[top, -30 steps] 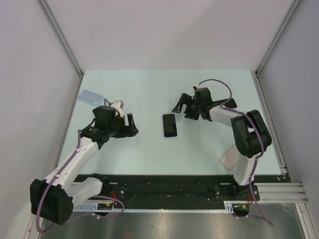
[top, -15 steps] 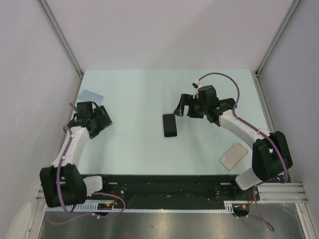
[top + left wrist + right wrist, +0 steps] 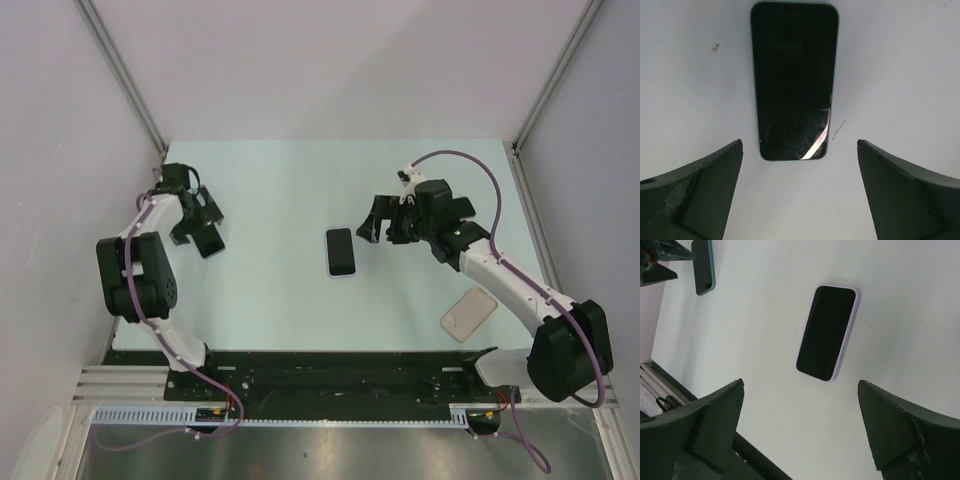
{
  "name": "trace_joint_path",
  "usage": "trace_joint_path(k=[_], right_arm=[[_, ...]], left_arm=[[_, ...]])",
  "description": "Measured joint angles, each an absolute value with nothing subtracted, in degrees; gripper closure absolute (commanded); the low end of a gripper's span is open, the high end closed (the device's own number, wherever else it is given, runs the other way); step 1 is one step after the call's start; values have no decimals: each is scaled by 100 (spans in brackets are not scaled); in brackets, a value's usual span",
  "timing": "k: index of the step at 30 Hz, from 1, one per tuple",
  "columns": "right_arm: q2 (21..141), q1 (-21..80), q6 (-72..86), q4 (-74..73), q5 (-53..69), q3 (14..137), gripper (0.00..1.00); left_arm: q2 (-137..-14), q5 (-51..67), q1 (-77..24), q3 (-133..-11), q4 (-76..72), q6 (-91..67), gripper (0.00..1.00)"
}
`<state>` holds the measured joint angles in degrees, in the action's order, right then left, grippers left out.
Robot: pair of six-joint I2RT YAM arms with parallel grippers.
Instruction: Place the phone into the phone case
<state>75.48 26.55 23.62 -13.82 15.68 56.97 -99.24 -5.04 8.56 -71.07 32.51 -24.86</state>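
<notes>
Both arms have swung outward since a second ago. Left claw point(image 3: 800, 141), spread wide, hangs at the end of a flat black-screened, teal-rimmed phone point(image 3: 792, 80) on the pale tabletop point(image 3: 280, 200). Mid-tabletop lies a black-screened lilac-rimmed phone point(image 3: 342, 252), the right claw point(image 3: 801, 382) spread beside it. A beige phone case point(image 3: 470, 315) lies far right. Risk: closing could skid a flat phone aside.
</notes>
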Motion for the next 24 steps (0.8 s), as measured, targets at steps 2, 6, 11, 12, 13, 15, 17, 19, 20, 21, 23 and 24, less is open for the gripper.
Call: trace_joint_path(k=[2, 6, 11, 12, 13, 15, 17, 19, 20, 21, 23, 24], right_arm=[[7496, 2652, 2333, -1389, 1564, 5640, 1], [7408, 2650, 2296, -1396, 1546, 5520, 0], [7347, 2641, 2244, -1441, 1544, 5474, 0], [7345, 2641, 2239, -1441, 1546, 5474, 0], [7343, 2641, 2239, -1444, 1546, 5474, 0], [7338, 2641, 2239, -1444, 1546, 5470, 0], [7334, 2641, 2244, -1439, 1542, 5463, 0], [7336, 2639, 2268, -1439, 1516, 5452, 0], [7336, 2639, 2296, -1439, 1487, 5448, 0], [7336, 2639, 2333, -1437, 1461, 5443, 0], [7336, 2639, 2383, -1439, 1417, 5439, 0], [7336, 2639, 2399, -1439, 1391, 5437, 0]], left_arm=[[-10191, -593, 856, -7277, 3365, -2405, 0], [-10536, -727, 856, -7529, 3603, -2296, 0], [-10757, -738, 856, -7717, 3739, -2217, 2], [-10814, -735, 856, -7745, 3743, -2198, 2], [-10851, -733, 856, -7752, 3743, -2191, 3], [-10932, -718, 856, -7752, 3754, -2180, 3], [-11019, -685, 856, -7752, 3756, -2147, 3], [-11089, -666, 856, -7752, 3756, -2123, 3], [-11115, -666, 856, -7752, 3756, -2095, 3], [-11137, -666, 856, -7752, 3756, -2088, 4], [-11166, -668, 856, -7752, 3754, -2069, 5], [-11174, -668, 856, -7752, 3752, -2051, 5]])
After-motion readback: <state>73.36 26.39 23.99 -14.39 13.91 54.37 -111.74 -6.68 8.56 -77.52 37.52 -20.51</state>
